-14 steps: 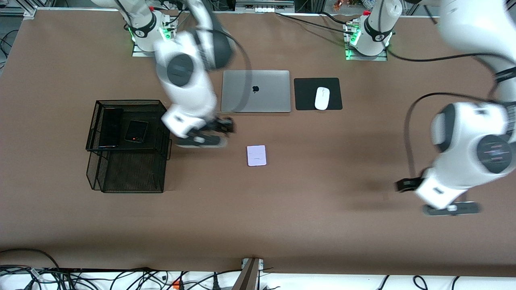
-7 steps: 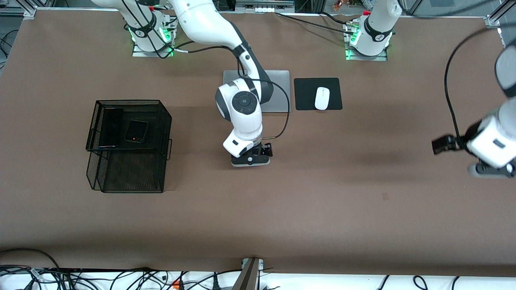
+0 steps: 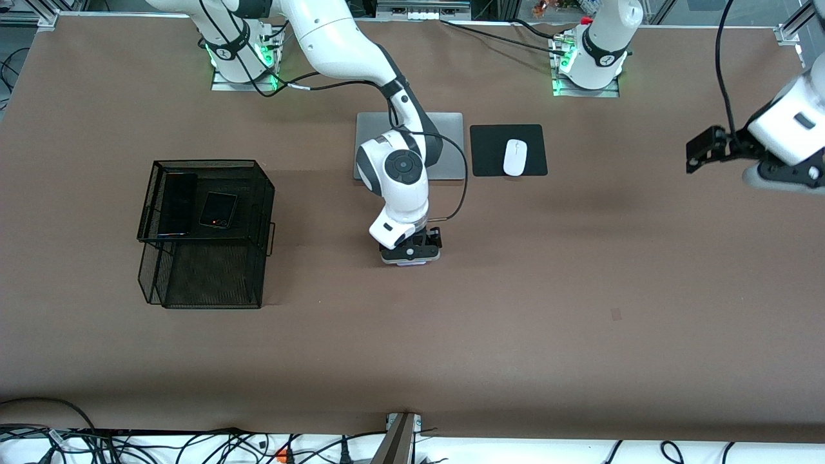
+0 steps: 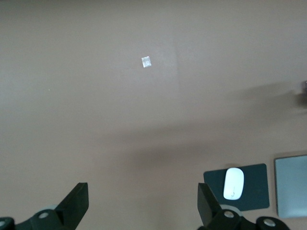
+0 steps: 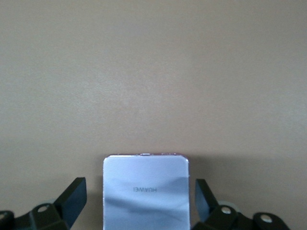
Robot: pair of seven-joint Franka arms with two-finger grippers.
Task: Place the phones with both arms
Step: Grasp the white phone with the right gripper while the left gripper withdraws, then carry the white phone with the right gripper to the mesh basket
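The right gripper [image 3: 410, 252] had been brought down from beside the tray [image 3: 258, 193] over the lavender phone [image 5: 145, 191], fingers apart and straddling it ungrasped on the table, while the left gripper [image 4: 144, 211], also spread, had been withdrawn toward its own end, empty.

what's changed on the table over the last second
The right gripper moved from beside the rack to over the lavender phone, jaws open astride it, not yet gripping. The left gripper rose away toward its table end, open. Both black phones stayed in the rack.
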